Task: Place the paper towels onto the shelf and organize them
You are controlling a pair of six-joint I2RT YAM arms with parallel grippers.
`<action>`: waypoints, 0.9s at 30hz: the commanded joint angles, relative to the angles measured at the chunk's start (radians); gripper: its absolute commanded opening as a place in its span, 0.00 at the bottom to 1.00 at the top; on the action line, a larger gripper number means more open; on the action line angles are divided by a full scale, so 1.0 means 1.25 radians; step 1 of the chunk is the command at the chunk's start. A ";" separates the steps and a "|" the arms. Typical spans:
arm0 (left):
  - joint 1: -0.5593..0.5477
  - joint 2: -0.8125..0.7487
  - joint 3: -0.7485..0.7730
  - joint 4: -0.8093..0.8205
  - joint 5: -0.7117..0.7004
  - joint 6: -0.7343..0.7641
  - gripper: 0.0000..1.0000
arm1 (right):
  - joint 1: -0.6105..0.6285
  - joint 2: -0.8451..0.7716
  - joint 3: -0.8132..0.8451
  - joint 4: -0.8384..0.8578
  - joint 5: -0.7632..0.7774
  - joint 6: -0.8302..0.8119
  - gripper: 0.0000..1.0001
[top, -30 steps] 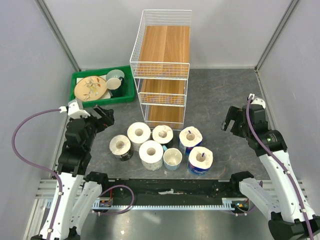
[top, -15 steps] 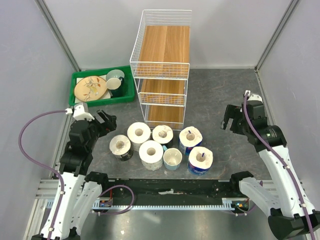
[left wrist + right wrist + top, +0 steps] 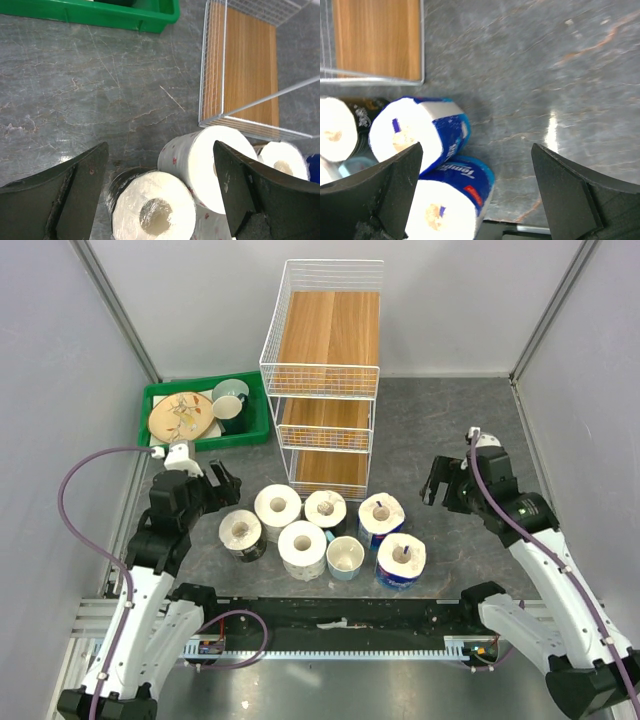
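1. Found the shelf [image 3: 325,380] standing at the far middle of the counter [image 3: 440,420].
2. Counted six rolls, all upright on the counter in a cluster just in front of the shelf, none on its boards.
3. Logged the layout: dark roll [image 3: 241,534] at the left end, two white rolls [image 3: 277,506] and another dark one in the middle, two blue rolls [image 3: 381,515] on the right.
4. Spotted a pale cup [image 3: 346,558] in the front row, between a white roll and the nearer blue roll.
5. Saw the left gripper [image 3: 218,480] with jaws wide apart, holding nothing, hanging just left of the left-end dark roll. From the left wrist, saw that roll below and between the fingers [image 3: 80,185], not pinched.
6. Saw the right gripper [image 3: 437,482] fully apart too, holding nothing, over bare counter right of the blue rolls and clear of them.
7. Noted a green tray [image 3: 255,430] holding a plate [image 3: 181,416], left of the shelf.
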 commanded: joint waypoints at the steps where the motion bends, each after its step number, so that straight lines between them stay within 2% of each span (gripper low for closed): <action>1: -0.009 0.014 0.022 -0.007 0.029 0.083 0.92 | 0.086 0.020 -0.027 0.081 0.020 0.069 0.98; 4: -0.011 0.011 0.016 0.000 0.033 0.068 0.92 | 0.157 0.053 -0.035 0.106 0.063 0.098 0.98; 12: -0.025 0.009 0.004 0.012 0.036 0.068 0.92 | 0.251 0.085 -0.048 0.144 0.073 0.127 0.98; 15: -0.031 0.018 0.002 0.018 0.071 0.076 0.92 | 0.272 0.082 -0.064 0.138 0.092 0.134 0.98; 22: -0.051 0.021 0.002 0.020 0.058 0.079 0.92 | 0.283 0.085 -0.112 0.159 0.093 0.156 0.98; 27: -0.056 0.023 -0.001 0.024 0.066 0.081 0.93 | 0.283 0.086 -0.116 0.174 0.094 0.166 0.94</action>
